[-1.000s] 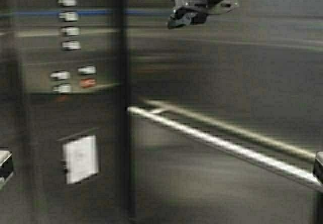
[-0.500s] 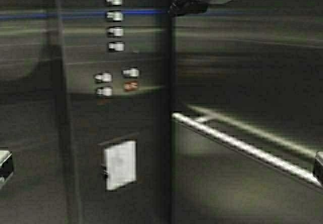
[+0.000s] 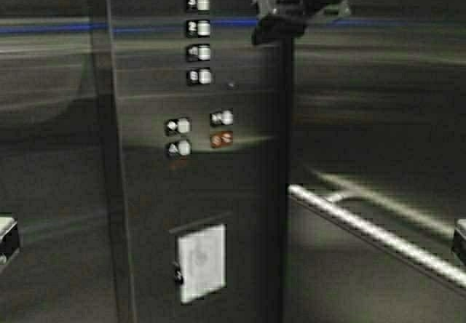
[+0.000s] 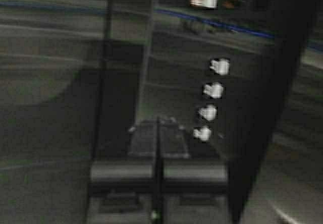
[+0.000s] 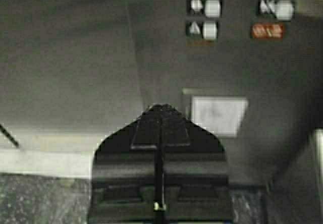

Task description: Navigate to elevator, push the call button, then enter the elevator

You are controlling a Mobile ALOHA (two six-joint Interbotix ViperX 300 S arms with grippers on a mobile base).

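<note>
Looking at the high view, I see the robot has driven or turned: the whole scene sits further right than half a second ago, and the things themselves have not moved. I am inside the elevator [image 3: 65,192], facing its steel cabin wall. The steel panel [image 3: 196,185] with numbered buttons [image 3: 198,39] now stands near centre, its white card [image 3: 202,262] lower down and its red button [image 3: 222,140] beside the pale ones. The handrail [image 3: 378,236] has slid toward the right edge. My right gripper [image 5: 159,114] points at the panel with fingers pressed together. My left gripper [image 4: 158,125] also shows fingers pressed together, aimed at the wall beside the buttons. The call button is not visible.
</note>
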